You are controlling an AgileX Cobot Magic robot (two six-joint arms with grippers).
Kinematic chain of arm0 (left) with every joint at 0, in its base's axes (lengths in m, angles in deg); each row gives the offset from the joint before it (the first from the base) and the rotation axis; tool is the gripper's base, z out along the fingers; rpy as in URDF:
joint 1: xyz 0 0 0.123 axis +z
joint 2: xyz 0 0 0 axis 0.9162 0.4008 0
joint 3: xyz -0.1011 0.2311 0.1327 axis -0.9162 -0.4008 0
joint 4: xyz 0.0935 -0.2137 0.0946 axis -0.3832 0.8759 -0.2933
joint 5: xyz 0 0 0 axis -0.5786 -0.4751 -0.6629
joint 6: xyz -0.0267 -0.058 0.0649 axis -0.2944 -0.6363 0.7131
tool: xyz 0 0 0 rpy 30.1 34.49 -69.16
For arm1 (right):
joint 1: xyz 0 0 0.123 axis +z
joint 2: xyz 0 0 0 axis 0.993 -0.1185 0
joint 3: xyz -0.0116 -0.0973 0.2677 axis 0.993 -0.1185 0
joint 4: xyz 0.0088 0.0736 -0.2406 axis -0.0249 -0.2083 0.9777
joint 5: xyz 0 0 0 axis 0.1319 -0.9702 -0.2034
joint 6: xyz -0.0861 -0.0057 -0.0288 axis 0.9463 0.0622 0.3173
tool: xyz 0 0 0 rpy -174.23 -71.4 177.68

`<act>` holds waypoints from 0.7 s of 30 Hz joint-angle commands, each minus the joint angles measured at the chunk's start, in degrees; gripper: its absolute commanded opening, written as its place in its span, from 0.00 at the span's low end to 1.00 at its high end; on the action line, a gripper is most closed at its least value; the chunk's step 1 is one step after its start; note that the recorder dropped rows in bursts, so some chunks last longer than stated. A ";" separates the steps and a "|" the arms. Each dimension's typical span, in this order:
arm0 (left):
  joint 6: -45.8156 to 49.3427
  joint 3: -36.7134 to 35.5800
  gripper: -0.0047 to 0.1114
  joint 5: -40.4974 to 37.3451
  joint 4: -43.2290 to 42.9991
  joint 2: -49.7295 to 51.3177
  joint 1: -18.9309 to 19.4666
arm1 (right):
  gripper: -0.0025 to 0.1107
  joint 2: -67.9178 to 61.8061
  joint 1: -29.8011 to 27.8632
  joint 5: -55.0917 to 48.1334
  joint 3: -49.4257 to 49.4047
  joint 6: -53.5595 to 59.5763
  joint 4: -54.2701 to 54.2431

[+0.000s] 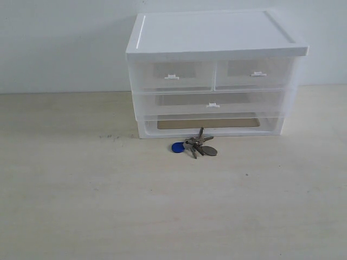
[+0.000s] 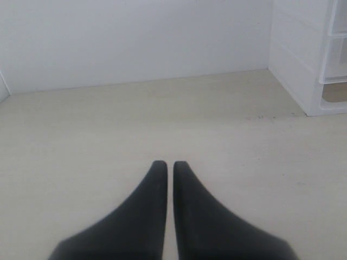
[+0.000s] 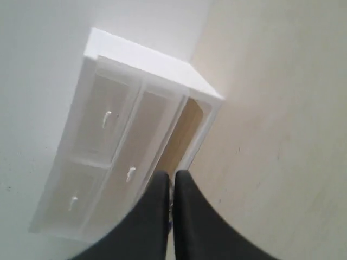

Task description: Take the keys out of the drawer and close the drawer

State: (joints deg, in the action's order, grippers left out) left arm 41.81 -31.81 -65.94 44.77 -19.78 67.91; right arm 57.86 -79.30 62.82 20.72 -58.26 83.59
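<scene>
The keys (image 1: 196,147), dull metal with a round blue tag, lie on the table just in front of the drawer unit (image 1: 217,38). The drawer (image 1: 255,74), the right-hand small one, sits flush with its twin and looks closed; it also shows in the right wrist view (image 3: 108,103). My right gripper (image 3: 172,173) is shut and empty, aimed at the unit's lower front, its fingers hiding nearly all of the keys. My left gripper (image 2: 166,163) is shut with nothing in it, over bare table well left of the unit (image 2: 303,59). Neither gripper shows in the exterior view.
The unit also has a left small drawer (image 1: 172,76), a full-width drawer (image 1: 212,103) and an open bottom slot (image 1: 209,123) showing brown board. A white wall stands behind the pale wooden table (image 1: 81,189).
</scene>
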 commanded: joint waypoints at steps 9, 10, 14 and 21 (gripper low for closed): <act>0.23 -0.20 0.08 0.01 -0.21 -0.17 0.21 | 0.02 4.25 -2.18 0.65 0.05 66.37 0.26; 0.23 -0.20 0.08 0.01 -0.21 -0.17 0.21 | 0.02 4.25 -2.18 -0.09 0.05 68.74 0.26; 0.23 -0.20 0.08 0.01 -0.21 -0.17 0.21 | 0.02 4.25 -2.18 -5.52 0.05 76.30 0.26; 0.23 -0.20 0.08 0.01 -0.21 -0.17 0.21 | 0.02 4.25 -2.18 -6.86 0.05 73.36 0.26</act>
State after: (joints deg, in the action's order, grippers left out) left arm 41.81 -31.81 -65.94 44.77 -19.78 67.91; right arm 61.75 -81.21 56.25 20.72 16.38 83.79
